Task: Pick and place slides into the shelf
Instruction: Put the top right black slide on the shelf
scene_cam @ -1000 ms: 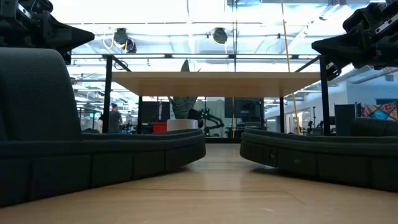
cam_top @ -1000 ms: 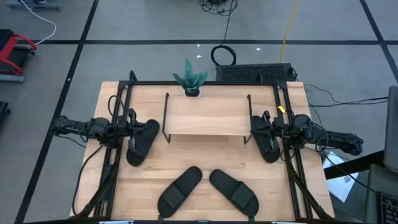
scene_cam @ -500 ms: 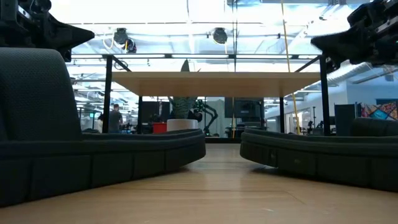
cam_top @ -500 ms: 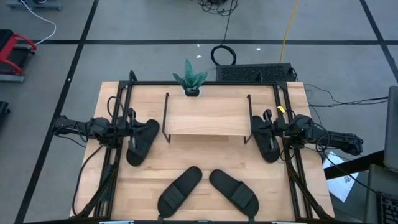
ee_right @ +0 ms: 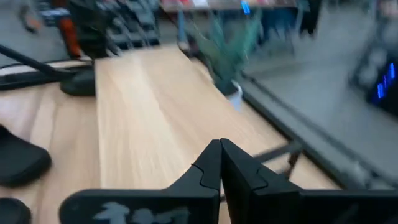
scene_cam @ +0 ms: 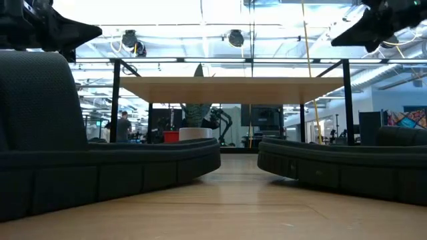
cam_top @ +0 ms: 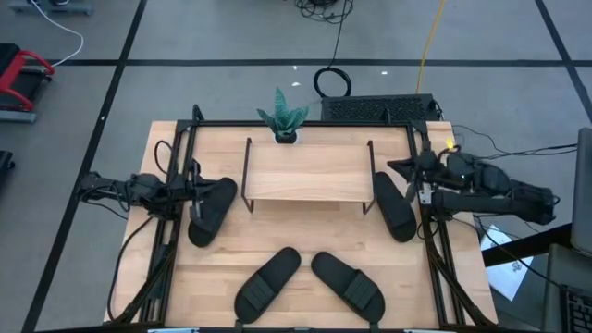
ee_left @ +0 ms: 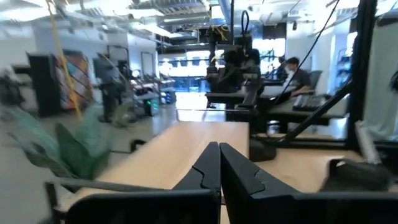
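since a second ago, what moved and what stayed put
The right claw swung off the right slide toward the table's right edge and rose in the low view; it stays shut and empty. The slide did not move. The left claw stays shut over the left slide. The two front slides, shelf and plant are unchanged.

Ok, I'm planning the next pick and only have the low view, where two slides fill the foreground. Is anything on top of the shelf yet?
Observer: No, the shelf top board is bare from above.
Operator: Where are the other two slides?
Observer: The left slide lies just outside the shelf's left legs, and the right slide just outside its right legs.
Operator: And the end effectors?
Observer: The left end effector is above the left slide, and the right end effector is near the right slide. Both are shut and empty.
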`<state>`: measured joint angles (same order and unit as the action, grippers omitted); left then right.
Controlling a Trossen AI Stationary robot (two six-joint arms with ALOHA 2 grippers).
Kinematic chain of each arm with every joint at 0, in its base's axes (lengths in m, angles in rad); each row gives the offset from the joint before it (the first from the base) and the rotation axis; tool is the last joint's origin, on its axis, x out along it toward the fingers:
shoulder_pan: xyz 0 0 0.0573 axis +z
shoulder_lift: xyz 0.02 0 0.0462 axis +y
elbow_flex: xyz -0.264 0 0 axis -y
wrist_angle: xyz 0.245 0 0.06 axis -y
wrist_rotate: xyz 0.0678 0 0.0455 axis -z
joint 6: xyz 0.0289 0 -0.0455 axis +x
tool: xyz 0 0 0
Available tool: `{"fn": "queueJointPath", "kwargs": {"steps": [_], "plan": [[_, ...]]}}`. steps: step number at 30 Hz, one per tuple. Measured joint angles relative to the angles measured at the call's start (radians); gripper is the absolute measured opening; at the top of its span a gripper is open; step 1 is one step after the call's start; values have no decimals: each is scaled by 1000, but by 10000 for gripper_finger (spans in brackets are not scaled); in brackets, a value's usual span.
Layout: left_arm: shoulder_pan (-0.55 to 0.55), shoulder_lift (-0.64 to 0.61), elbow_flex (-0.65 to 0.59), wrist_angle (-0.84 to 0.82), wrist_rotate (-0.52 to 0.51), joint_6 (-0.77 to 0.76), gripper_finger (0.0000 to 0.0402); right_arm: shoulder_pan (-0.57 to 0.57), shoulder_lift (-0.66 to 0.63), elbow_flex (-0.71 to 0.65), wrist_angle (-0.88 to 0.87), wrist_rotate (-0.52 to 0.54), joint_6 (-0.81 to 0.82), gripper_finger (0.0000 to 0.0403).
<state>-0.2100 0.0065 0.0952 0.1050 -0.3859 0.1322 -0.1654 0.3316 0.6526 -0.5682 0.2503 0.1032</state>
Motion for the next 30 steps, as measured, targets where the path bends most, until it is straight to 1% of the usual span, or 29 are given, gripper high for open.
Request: {"fn": "queueJointPath", "kwargs": {"steps": [2, 6, 8, 11, 15, 19, 25, 28, 30], "plan": [[0, 0, 0, 29, -26, 68, 1, -3, 77, 84, -89, 11, 61, 0], [0, 0, 0, 34, -77, 122, 1, -42, 249, 228, -298, 10, 83, 2], [0, 0, 0, 36, -87, 140, 1, -78, 324, 290, -377, 14, 64, 7], [0, 0, 0, 38, -87, 145, 1, -149, 407, 366, -478, 46, -10, 20], [0, 0, 0, 54, -87, 145, 1, -290, 487, 426, -590, 53, -93, 40], [0, 0, 0, 55, -87, 137, 1, -460, 514, 428, -591, -36, -243, 68], [0, 0, 0, 48, -87, 137, 1, -689, 539, 392, -595, -236, -487, 118], [0, 0, 0, 49, -87, 153, 1, -771, 567, 366, -609, -340, -575, 136], [0, 0, 0, 53, -87, 155, 1, -796, 604, 351, -630, -420, -599, 141]]}}
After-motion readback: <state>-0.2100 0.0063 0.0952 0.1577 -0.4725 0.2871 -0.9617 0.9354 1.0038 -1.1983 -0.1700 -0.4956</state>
